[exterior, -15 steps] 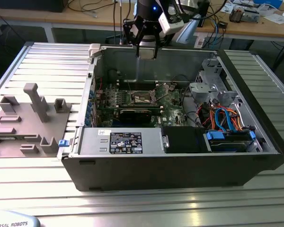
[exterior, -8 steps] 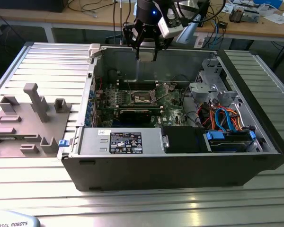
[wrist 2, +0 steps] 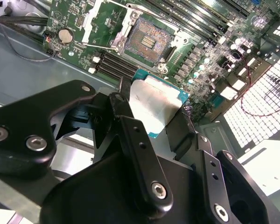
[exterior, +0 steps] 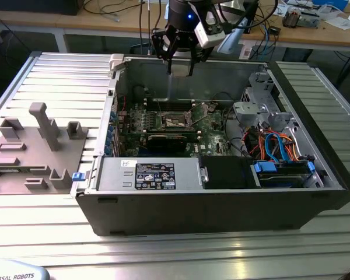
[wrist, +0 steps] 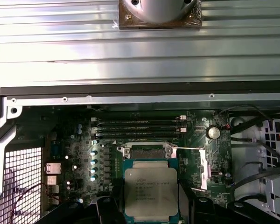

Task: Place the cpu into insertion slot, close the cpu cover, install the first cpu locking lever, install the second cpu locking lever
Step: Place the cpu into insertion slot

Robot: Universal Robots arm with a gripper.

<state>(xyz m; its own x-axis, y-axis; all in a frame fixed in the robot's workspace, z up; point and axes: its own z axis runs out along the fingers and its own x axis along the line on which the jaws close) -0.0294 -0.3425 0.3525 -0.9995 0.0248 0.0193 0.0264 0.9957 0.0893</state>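
Black jointed gripper (wrist 2: pixel 151 116) clamps flat square silver-topped cpu (wrist 2: pixel 159 103) by opposite edges, high over green circuit board (wrist 2: pixel 105 18). Square dark insertion slot with shiny metal rim (wrist 2: pixel 147 42) lies uncovered, well apart from chip. Open grey computer case (exterior: pixel 192 210) on ribbed metal table (exterior: pixel 163 256).

In the first wrist view the cpu (wrist: pixel 151 191) is cut off by the picture's edge. Its sides are partly covered by the fingers (wrist: pixel 113 211) of the claw (wrist: pixel 151 210), by which it is held. Most of the slot (wrist: pixel 146 151) is hidden behind the cpu. In the second wrist view part of the cpu is hidden behind a finger. In the exterior view the arm (exterior: pixel 186 11) is cut off at the top, and what is held in the claw is too small to be told.
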